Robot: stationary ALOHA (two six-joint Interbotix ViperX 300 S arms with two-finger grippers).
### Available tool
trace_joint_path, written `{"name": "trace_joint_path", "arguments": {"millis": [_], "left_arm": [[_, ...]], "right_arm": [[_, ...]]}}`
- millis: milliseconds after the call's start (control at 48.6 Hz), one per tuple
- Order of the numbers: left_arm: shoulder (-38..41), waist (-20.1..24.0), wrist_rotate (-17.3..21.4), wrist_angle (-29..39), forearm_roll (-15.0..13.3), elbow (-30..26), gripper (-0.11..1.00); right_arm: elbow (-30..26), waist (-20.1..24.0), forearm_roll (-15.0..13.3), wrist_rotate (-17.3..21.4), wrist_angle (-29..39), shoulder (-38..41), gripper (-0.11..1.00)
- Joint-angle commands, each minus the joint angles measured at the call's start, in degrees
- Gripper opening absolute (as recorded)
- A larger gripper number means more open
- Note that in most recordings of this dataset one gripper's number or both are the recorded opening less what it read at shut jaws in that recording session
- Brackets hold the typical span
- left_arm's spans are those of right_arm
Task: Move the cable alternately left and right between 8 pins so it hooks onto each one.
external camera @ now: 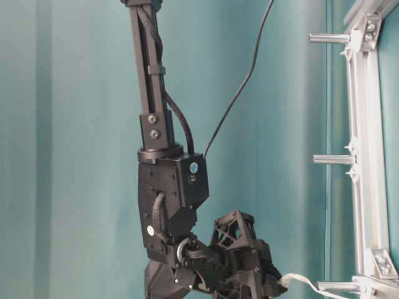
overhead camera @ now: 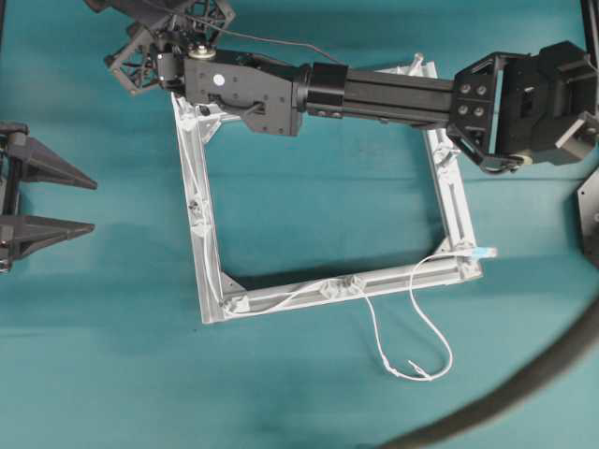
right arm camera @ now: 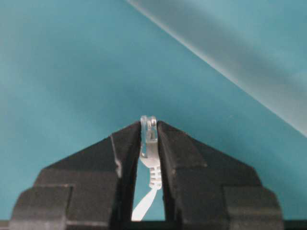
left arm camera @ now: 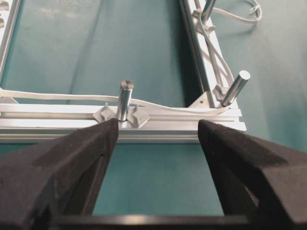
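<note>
At frame's far-left corner: right gripper (right arm camera: 149, 139), fingers (right arm camera: 127, 148) clamped on cable (overhead camera: 281, 297) plug (right arm camera: 148, 129).
Cable run: along left and near bars, past pins (left arm camera: 124, 98).
Left gripper (left arm camera: 156, 139): spread wide, empty.
Nearer arm: right.

The overhead view is looking straight down from well above, taking in the whole frame (overhead camera: 328, 178) on the teal surface (overhead camera: 309, 374). The table-level view is sitting low and close, facing the right arm (external camera: 168, 205), catching one frame bar along its right edge. The left wrist camera is peering forward between its own fingers (left arm camera: 72, 163) at a near frame bar, also seen from overhead. The right wrist camera is looking very closely past its fingers (right arm camera: 129, 143) at surface
</note>
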Motion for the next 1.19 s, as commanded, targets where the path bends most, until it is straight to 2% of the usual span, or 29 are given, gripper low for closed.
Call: {"name": "trace_joint_path", "arguments": {"millis": [0,267,473,555,637,720,843,987,1172], "left_arm": [[0.26,0.18,0.00,-0.18,0.18,-0.62,0.78],[0.26,0.09,0.00,-0.18,0.18,-0.62,0.78],[0.26,0.09,0.00,-0.18,0.18,-0.62,0.78],[0.26,0.18,0.00,-0.09,0.18,-0.35,0.78],[0.26,0.09,0.00,0.18,0.18,-0.26,0.78],[0.26,0.18,-0.09,0.70,0.18,-0.26,0.78],[0.00,0.09,-0.26,2.11,0.18,-0.26,0.78],[-4.48,0.09,0.00,5.01,0.18,1.23,0.78],[-15.12,0.09,-0.09,7.47,0.18,2.99,0.78]], "right_arm": [[-0.18,0.53,-0.70,0.53,1.23,-1.76,0.13],[5.27,1.49,-0.70,1.49,3.60,-3.96,0.13],[10.81,2.02,-0.79,2.90,-0.44,-7.56,0.13],[13.27,2.72,-1.32,4.75,0.00,-9.05,0.13],[17.05,3.69,-2.99,6.86,0.00,-11.25,0.13],[22.24,4.48,-4.31,9.84,-0.18,-14.24,0.13],[30.06,4.57,-4.57,14.41,-2.90,-18.63,0.13],[36.91,4.57,-4.57,16.08,-9.05,-22.68,0.13],[40.25,5.01,-3.60,16.00,-14.15,-24.87,0.13]]}}
